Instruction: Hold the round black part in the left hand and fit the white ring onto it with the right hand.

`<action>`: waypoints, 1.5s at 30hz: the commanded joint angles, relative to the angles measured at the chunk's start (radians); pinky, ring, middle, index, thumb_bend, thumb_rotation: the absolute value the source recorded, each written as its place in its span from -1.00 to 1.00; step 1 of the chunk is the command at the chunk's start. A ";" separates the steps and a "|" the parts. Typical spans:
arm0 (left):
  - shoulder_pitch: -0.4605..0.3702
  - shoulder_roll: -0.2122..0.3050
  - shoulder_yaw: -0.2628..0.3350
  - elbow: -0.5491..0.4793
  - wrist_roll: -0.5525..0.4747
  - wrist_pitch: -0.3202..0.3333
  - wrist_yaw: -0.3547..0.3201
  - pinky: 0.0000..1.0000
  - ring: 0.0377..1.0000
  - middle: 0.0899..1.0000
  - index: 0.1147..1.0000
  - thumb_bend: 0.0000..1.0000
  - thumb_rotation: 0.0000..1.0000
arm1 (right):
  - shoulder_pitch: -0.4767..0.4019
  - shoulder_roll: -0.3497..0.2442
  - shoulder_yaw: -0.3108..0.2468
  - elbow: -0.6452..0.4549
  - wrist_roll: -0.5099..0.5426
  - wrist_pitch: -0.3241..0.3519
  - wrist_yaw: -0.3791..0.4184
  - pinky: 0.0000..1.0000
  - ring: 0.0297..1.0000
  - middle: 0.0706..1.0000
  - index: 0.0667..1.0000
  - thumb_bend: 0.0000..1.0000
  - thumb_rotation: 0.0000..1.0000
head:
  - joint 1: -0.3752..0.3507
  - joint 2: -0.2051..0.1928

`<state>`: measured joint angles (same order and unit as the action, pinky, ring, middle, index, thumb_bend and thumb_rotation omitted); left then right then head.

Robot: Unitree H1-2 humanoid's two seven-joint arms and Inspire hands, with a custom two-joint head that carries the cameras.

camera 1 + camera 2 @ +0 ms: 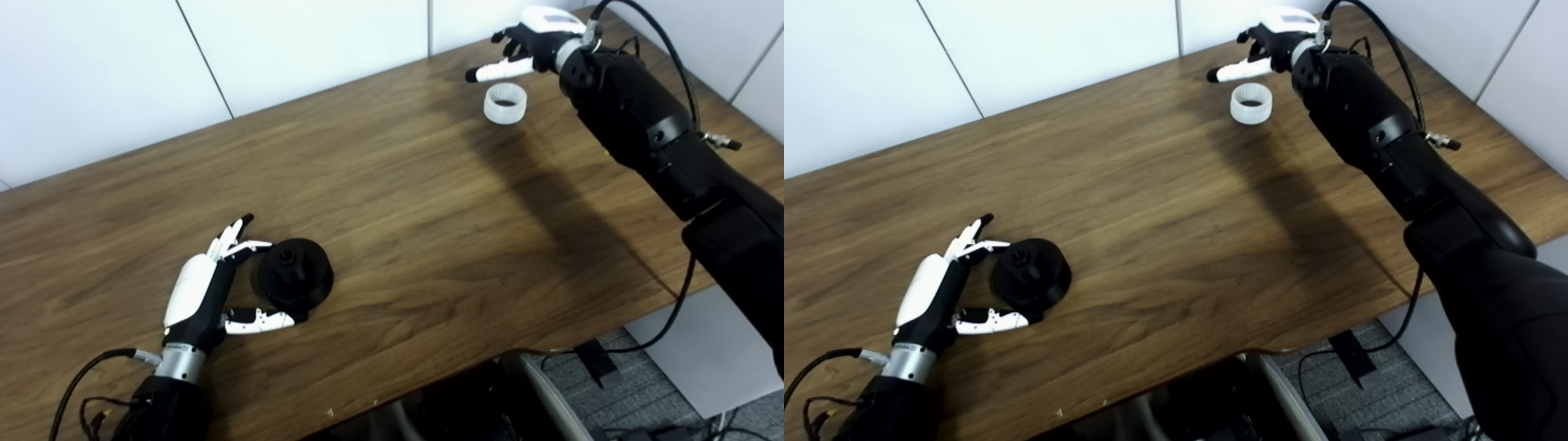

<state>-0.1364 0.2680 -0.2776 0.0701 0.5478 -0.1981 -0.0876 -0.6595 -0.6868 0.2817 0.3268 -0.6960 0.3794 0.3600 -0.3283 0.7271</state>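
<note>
Your left robot hand lay open around the rigid-looking round black part, lower left; grip its rim. Upper right, your open right robot hand hovered by the light-looking, probably slick white ring.

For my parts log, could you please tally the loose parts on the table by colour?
Black: 1, the round black part by the left hand
White: 1, the white ring by the right hand
Total: 2
</note>
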 commanded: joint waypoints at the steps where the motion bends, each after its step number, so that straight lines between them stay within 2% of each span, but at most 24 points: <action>1: 0.002 -0.003 -0.009 0.001 0.005 0.000 -0.001 1.00 1.00 1.00 0.18 1.00 -0.24 | -0.054 -0.050 0.019 -0.053 -0.021 0.003 0.064 0.24 0.60 0.59 0.70 0.87 0.65 | -0.002 0.002; 5: 0.001 -0.002 -0.008 0.002 0.007 0.000 0.001 1.00 1.00 1.00 0.19 1.00 -0.23 | -0.057 -0.055 0.032 -0.066 -0.020 0.022 0.120 0.25 0.60 0.59 0.68 0.92 0.52 | -0.001 0.003; 10: -0.001 -0.002 -0.007 0.004 0.003 0.001 -0.002 1.00 1.00 1.00 0.19 1.00 -0.26 | -0.059 -0.062 0.040 -0.074 -0.020 0.023 0.186 0.38 0.69 0.63 0.65 0.94 0.28 | 0.001 0.006; 15: -0.003 0.001 -0.006 0.005 0.002 -0.001 -0.003 1.00 1.00 1.00 0.19 1.00 -0.27 | -0.059 -0.072 0.049 -0.081 -0.019 0.030 0.253 0.24 0.57 0.50 0.65 0.92 0.06 | 0.001 0.006; 16: -0.003 0.001 -0.005 0.005 0.000 -0.001 -0.004 1.00 1.00 1.00 0.19 1.00 -0.27 | -0.057 -0.073 0.047 -0.081 -0.018 0.030 0.258 0.23 0.56 0.49 0.65 0.92 0.05 | 0.001 0.006; 19: -0.002 0.002 -0.004 0.003 -0.002 -0.001 -0.005 1.00 1.00 1.00 0.19 1.00 -0.26 | -0.049 -0.073 0.037 -0.081 -0.014 0.032 0.261 0.38 0.68 0.63 0.67 0.92 -0.07 | -0.001 0.008; 26: -0.001 0.003 -0.007 -0.001 0.001 0.001 -0.008 1.00 1.00 1.00 0.18 1.00 -0.26 | -0.045 -0.079 0.036 -0.083 -0.012 0.023 0.259 0.29 0.58 0.58 0.70 0.90 -0.25 | -0.001 0.010; 30: 0.002 0.001 -0.007 -0.005 0.000 0.005 -0.010 1.00 1.00 1.00 0.18 1.00 -0.24 | -0.048 -0.081 0.038 -0.076 -0.009 0.028 0.269 0.29 0.66 0.68 0.72 0.92 -0.28 | 0.000 0.011; 31: 0.002 0.000 -0.007 -0.004 -0.002 0.005 -0.010 1.00 1.00 1.00 0.18 1.00 -0.25 | -0.049 -0.081 0.038 -0.075 -0.009 0.034 0.273 0.33 0.74 0.77 0.74 0.92 -0.34 | 0.001 0.012; 34: 0.004 0.001 -0.007 -0.005 -0.001 0.007 -0.011 1.00 1.00 1.00 0.18 1.00 -0.24 | -0.049 -0.081 0.039 -0.076 -0.011 0.048 0.286 0.36 0.81 0.86 0.78 0.92 -0.41 | 0.000 0.011; 39: 0.007 0.001 -0.006 -0.009 0.002 0.007 -0.008 1.00 1.00 1.00 0.18 1.00 -0.24 | -0.044 -0.087 0.038 -0.076 0.000 0.040 0.303 0.53 0.79 0.90 0.83 0.92 -0.61 | 0.000 0.014; 41: 0.007 0.003 -0.006 -0.010 0.002 0.007 -0.009 1.00 1.00 1.00 0.18 1.00 -0.25 | -0.036 -0.086 0.031 -0.078 0.008 0.029 0.291 0.44 0.73 0.89 0.80 0.91 -0.71 | 0.000 0.016; 42: 0.007 0.003 -0.006 -0.009 0.002 0.006 -0.009 1.00 1.00 1.00 0.18 0.99 -0.25 | -0.032 -0.086 0.028 -0.079 0.011 0.025 0.285 0.29 0.66 0.86 0.76 0.87 -0.79 | 0.000 0.017; 43: 0.006 0.004 -0.006 -0.008 0.001 0.006 -0.009 1.00 1.00 1.00 0.18 0.99 -0.24 | -0.027 -0.085 0.024 -0.079 0.014 0.017 0.274 0.23 0.61 0.83 0.73 0.85 -0.83 | 0.000 0.017; 45: 0.006 0.004 -0.006 -0.005 0.002 0.003 -0.006 1.00 1.00 1.00 0.18 1.00 -0.24 | -0.020 -0.083 0.021 -0.081 0.013 0.002 0.257 0.16 0.52 0.78 0.67 0.82 -0.88 | 0.000 0.018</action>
<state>-0.1362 0.2686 -0.2765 0.0683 0.5462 -0.1951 -0.0882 -0.6480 -0.7405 0.3225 0.2743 -0.6860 0.4065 0.6508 -0.3283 0.7455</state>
